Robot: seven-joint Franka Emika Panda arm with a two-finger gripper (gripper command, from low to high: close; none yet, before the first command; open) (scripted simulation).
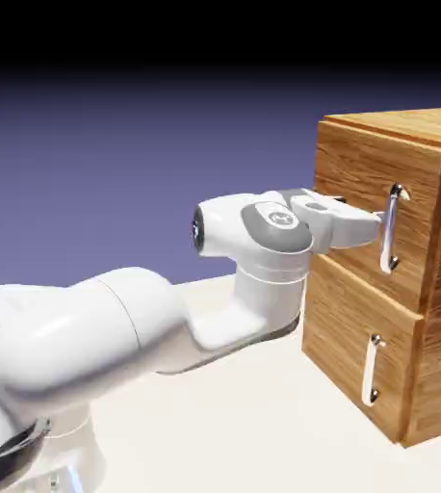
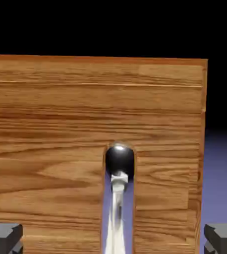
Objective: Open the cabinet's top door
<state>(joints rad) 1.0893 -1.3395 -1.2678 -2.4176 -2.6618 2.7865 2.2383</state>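
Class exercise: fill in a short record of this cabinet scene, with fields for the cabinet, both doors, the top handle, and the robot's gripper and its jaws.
cabinet: brown wood grain, two stacked doors
top door: looks shut
lower door: looks shut
top handle: vertical silver bar, between the finger tips in the hand view
gripper: level, at the top handle
jaws: wide open, not closed on the handle

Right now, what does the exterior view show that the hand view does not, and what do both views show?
Only the exterior view shows the white arm, the lower door with its handle, and the whole cabinet. Only the hand view shows the two grey fingertips standing wide apart, one on each side of the handle. Both show the top door and its silver handle, with the gripper open and not closed on it.
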